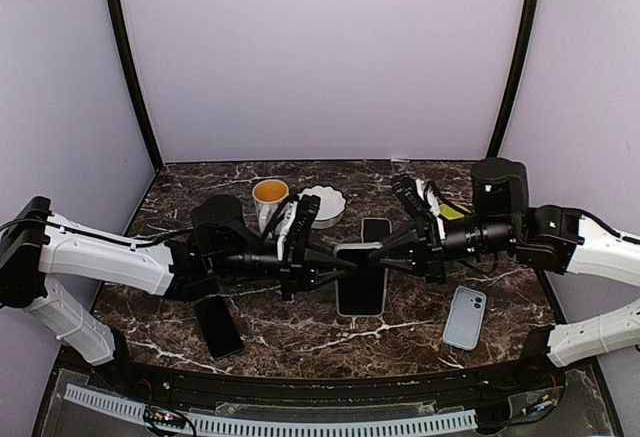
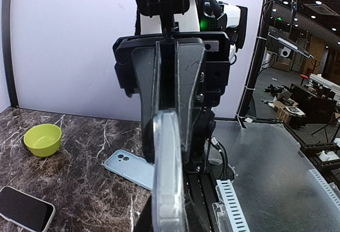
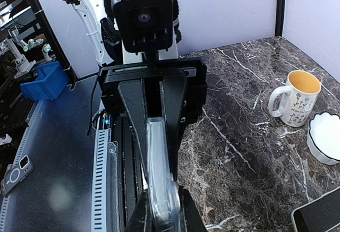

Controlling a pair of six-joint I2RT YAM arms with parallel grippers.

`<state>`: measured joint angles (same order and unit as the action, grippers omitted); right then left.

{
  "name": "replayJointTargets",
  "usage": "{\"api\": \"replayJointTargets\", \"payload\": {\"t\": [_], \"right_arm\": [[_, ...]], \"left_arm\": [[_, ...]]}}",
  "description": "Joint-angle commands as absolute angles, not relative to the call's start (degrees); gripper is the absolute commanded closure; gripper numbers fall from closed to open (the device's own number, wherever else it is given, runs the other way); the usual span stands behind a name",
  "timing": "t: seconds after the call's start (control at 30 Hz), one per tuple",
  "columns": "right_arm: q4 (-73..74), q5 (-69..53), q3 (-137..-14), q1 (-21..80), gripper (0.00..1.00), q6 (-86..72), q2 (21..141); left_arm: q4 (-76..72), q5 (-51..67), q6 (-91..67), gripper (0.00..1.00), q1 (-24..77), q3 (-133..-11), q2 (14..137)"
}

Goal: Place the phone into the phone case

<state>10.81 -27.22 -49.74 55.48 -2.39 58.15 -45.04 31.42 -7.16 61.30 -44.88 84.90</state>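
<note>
We've got 2 clenched grips here: left gripper and right gripper both grasp the dark-screened, pale-rimmed phone mid-table, with the light blue phone lying flat on the dark marble table near the right arm.

We see white shells on our left arm and right arm, black joints and cables, and a black left end effector and right end effector.
</note>
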Motion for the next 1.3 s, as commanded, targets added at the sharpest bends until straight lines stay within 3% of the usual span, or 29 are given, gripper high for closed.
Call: {"api": "replayJointTargets", "payload": {"t": [0.0, 0.07, 0.13, 0.37, 0.53, 0.6, 0.7, 0.77, 0.87, 0.9, 0.97, 1.03, 1.17, 1.27], "right_arm": [[5.78, -26.55, -53.10, 55.11, 1.00, -6.73, 56.34], [5.30, -27.69, -53.57, 55.11, 1.00, -6.88, 55.81], [5.38, -28.26, -54.13, 55.11, 1.00, -6.82, 55.48], [6.50, -27.74, -54.75, 55.10, 1.00, -6.07, 54.70], [6.70, -28.01, -54.84, 55.11, 1.00, -6.15, 54.53], [6.64, -28.38, -55.13, 55.11, 1.00, -6.24, 54.62], [6.78, -28.41, -55.33, 55.11, 1.00, -6.05, 54.88], [6.96, -28.03, -55.42, 55.11, 1.00, -6.05, 55.05], [7.20, -26.40, -54.79, 55.11, 0.99, -6.52, 55.15], [7.28, -25.49, -54.11, 55.10, 0.90, -6.69, 55.04], [6.98, -24.65, -52.28, 55.10, 0.59, -7.26, 54.85], [6.35, -25.21, -50.50, 55.11, 0.49, -8.26, 54.88], [4.81, -26.58, -48.18, 55.11, 0.46, -10.46, 56.07], [3.41, -28.71, -47.81, 55.12, 0.55, -11.32, 57.12]], "left_arm": [[-48.08, 31.40, -5.82, 0.94, 62.23, -47.66, 82.57], [-48.56, 31.45, -6.87, 0.78, 62.25, -47.79, 82.44], [-49.29, 31.61, -7.65, 0.71, 62.27, -47.93, 82.11], [-49.96, 29.81, -7.76, 0.73, 62.23, -47.22, 79.92], [-50.10, 28.54, -7.82, 0.66, 62.18, -46.68, 78.98], [-50.10, 28.64, -7.87, 0.69, 62.17, -46.79, 79.01], [-49.63, 29.03, -8.11, 0.96, 62.21, -47.25, 79.35], [-48.97, 29.23, -8.30, 1.00, 62.20, -47.76, 79.59], [-49.88, 28.80, -9.11, 1.00, 62.14, -47.54, 79.50], [-50.88, 27.90, -9.30, 1.00, 62.14, -47.41, 79.18], [-52.18, 25.30, -10.06, 1.00, 62.14, -47.16, 78.59], [-52.92, 22.72, -10.97, 1.00, 62.18, -47.43, 77.95], [-53.08, 23.49, -11.66, 1.00, 62.14, -49.18, 77.71], [-53.40, 25.40, -12.46, 1.00, 62.14, -49.86, 78.09]]}}
